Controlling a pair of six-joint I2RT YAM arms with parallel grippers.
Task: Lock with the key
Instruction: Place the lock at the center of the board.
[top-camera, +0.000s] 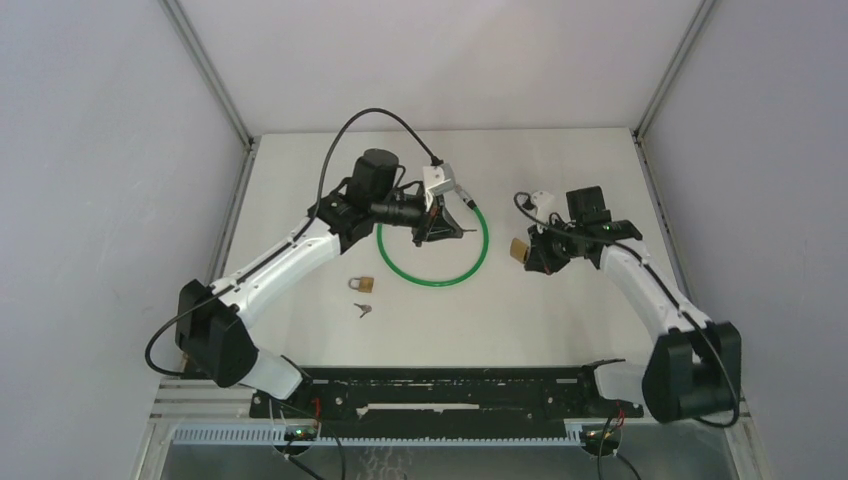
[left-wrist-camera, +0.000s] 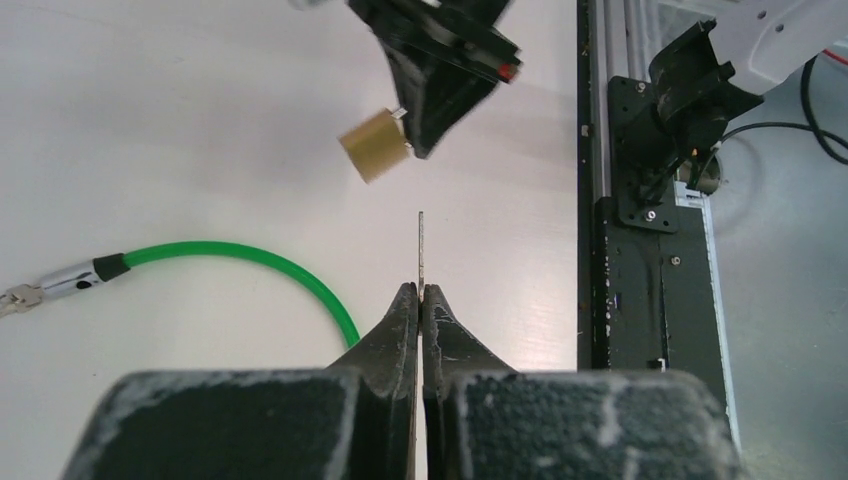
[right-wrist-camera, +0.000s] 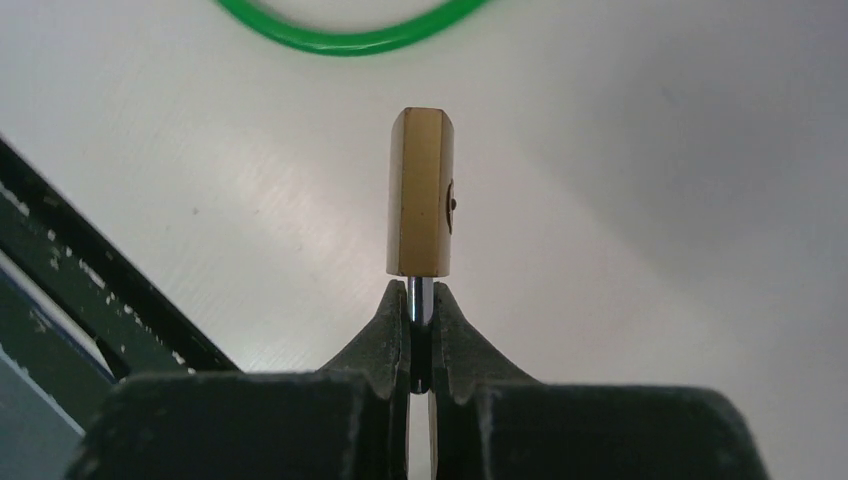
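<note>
At L claw (left-wrist-camera: 421, 292), key (left-wrist-camera: 421, 250) straight fwd

White table (top-camera: 560, 320): green cable (top-camera: 440, 286), padlock (top-camera: 362, 284), key (top-camera: 362, 309)

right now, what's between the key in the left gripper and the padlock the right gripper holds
Left wrist view: only bare table between key and padlock. Top view: the green cable loop crosses that stretch.
</note>
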